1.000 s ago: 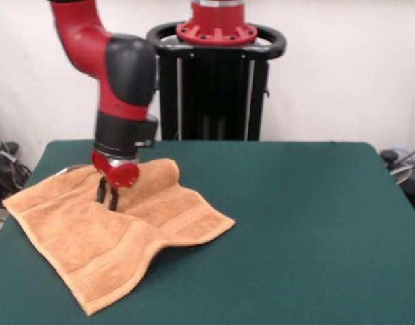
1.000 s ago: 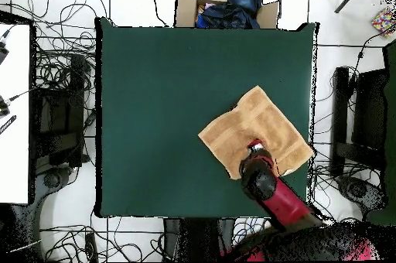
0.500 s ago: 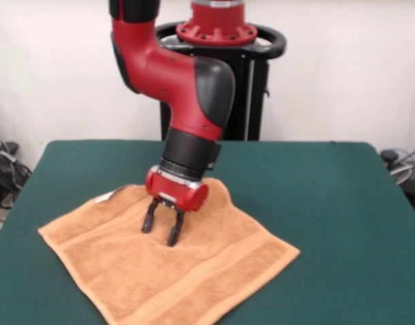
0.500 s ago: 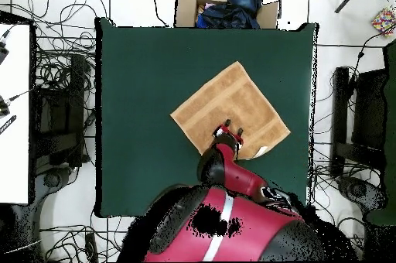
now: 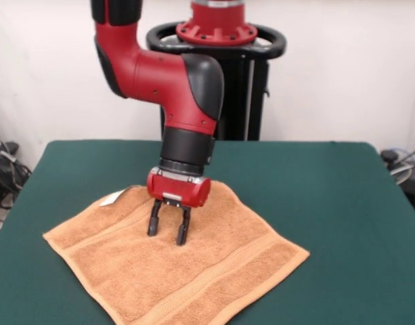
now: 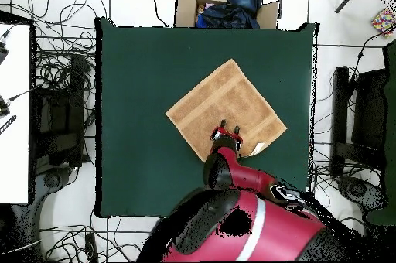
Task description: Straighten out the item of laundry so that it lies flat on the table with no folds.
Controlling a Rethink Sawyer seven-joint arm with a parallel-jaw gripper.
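The orange-tan towel [image 5: 180, 271] lies spread out as a diamond on the dark green table [image 5: 329, 203], with band stripes near two edges and a small white tag [image 5: 113, 198] at its far left corner. It looks flat, with no fold showing. It also shows in the overhead view [image 6: 232, 101], where the tag [image 6: 257, 149] is at its lower right edge. My gripper [image 5: 168, 232] touches the towel near its middle, open and empty; it also shows in the overhead view [image 6: 228, 128].
The robot's black pedestal [image 5: 214, 88] stands behind the table. A cardboard box with dark cloth [image 6: 228, 5] sits past the table's top edge in the overhead view. Cables lie on the floor at the left [image 6: 66, 59].
The towel went from rumpled at the table's left to spread flat nearer the middle. The gripper opened and let go of it, and now touches it.
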